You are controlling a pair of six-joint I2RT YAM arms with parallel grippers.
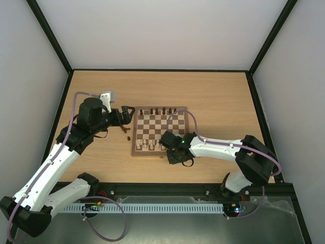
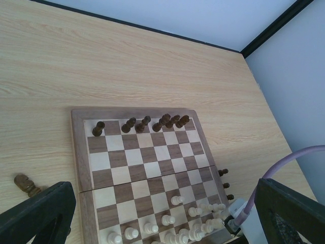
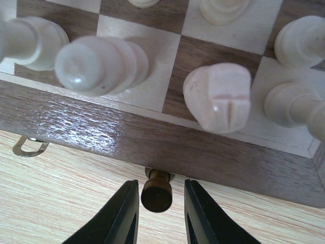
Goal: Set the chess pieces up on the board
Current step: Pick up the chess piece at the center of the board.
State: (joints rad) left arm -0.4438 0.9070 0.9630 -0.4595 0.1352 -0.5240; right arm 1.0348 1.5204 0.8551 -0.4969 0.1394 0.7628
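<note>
The right pincer (image 3: 161,187) is released, its fingers (image 3: 122,213) straddling one small dark brown wooden chessman (image 3: 156,194) — seemingly upright on the pale tabletop (image 3: 56,203), just beside the checked wooden chessboard (image 3: 127,137) and its near border — left arm (image 1: 56,157) farther off.

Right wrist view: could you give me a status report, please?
Right gripper open, straddling dark pawn on the table by the board edge. Left gripper open, empty. Cream pieces crowd just past that edge.
</note>
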